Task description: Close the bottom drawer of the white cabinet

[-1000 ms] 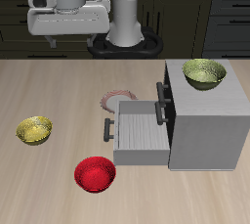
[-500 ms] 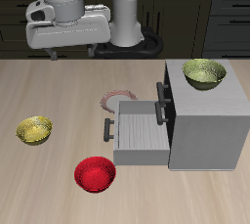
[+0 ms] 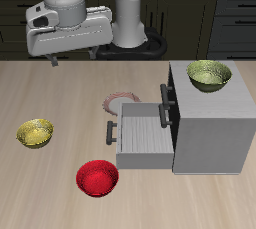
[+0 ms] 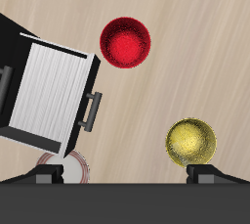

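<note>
Since the earlier frame, the gripper (image 3: 72,57) has shifted slightly; we see its fingers spread, empty. Left to right: yellow bowl (image 3: 35,133), red bowl (image 3: 98,177), bottom drawer (image 3: 140,135) pulled out of the white cabinet (image 3: 215,133). No legible writing.

Bright even light, soft shadows (sim render), sharp pics

White cabinet (image 3: 212,123) stands on the table (image 3: 50,93) — bottom drawer (image 3: 143,133) pulled out. Olive bowl (image 3: 209,74) sits on the cabinet top. Red bowl (image 3: 98,178) just before the drawer; yellow bowl (image 3: 35,133) well apart. Gripper (image 3: 72,57) hovers high, fingers spread.
</note>
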### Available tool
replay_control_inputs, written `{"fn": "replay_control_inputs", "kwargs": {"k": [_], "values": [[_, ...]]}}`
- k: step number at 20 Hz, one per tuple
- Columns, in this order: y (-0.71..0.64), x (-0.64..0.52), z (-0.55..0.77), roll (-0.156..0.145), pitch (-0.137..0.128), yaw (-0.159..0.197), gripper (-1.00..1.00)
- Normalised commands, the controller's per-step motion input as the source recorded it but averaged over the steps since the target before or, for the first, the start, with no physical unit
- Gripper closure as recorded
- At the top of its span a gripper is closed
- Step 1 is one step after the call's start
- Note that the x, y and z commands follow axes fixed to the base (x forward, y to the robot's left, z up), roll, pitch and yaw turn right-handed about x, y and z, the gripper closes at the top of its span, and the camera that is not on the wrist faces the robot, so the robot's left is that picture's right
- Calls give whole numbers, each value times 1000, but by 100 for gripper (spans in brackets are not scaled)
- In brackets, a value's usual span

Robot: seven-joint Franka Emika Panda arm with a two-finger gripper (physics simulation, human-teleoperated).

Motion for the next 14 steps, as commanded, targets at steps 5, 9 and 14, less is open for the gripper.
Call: {"fn": "replay_control_inputs", "kwargs": {"k": [5,9,14], "values": [[14,-66,-197,-36,44,330,-100],[123,-17,-40,-19,-30,298,-100],[175,-85,-126,-3,-13,333,-100]]}}
